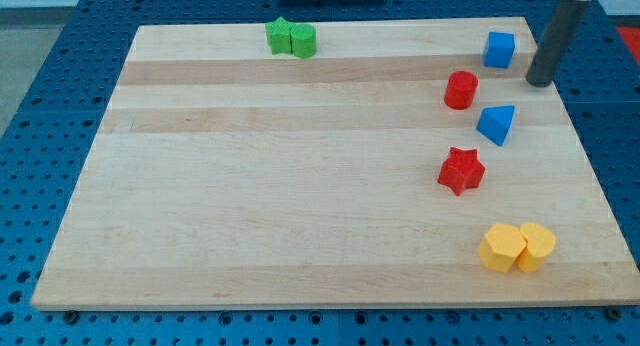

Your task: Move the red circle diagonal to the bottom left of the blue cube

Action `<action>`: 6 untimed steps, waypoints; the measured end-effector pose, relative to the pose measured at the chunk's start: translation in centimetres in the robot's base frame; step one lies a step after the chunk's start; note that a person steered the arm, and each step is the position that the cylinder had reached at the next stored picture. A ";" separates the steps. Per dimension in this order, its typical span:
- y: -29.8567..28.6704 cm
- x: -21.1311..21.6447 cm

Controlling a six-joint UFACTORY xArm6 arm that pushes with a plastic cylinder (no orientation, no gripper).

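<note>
The red circle [461, 90], a short red cylinder, stands at the board's upper right. The blue cube [500, 49] sits up and to the right of it, near the top edge. My tip [539, 83] rests on the board to the right of the blue cube and slightly lower, apart from it. The red circle is about a block's width from the cube, down and to its left.
A blue triangular block [497, 124] lies just below right of the red circle. A red star [461, 170] lies below that. Two yellow blocks [516, 247] touch at the lower right. A green star [280, 35] and a green block [303, 40] touch at the top edge of the wooden board [300, 186].
</note>
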State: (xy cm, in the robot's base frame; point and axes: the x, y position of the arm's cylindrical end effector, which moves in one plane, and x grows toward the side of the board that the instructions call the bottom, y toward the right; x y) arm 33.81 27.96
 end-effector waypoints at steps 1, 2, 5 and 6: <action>-2.6 0.1; -9.5 -0.3; -19.1 -6.6; -16.1 -11.5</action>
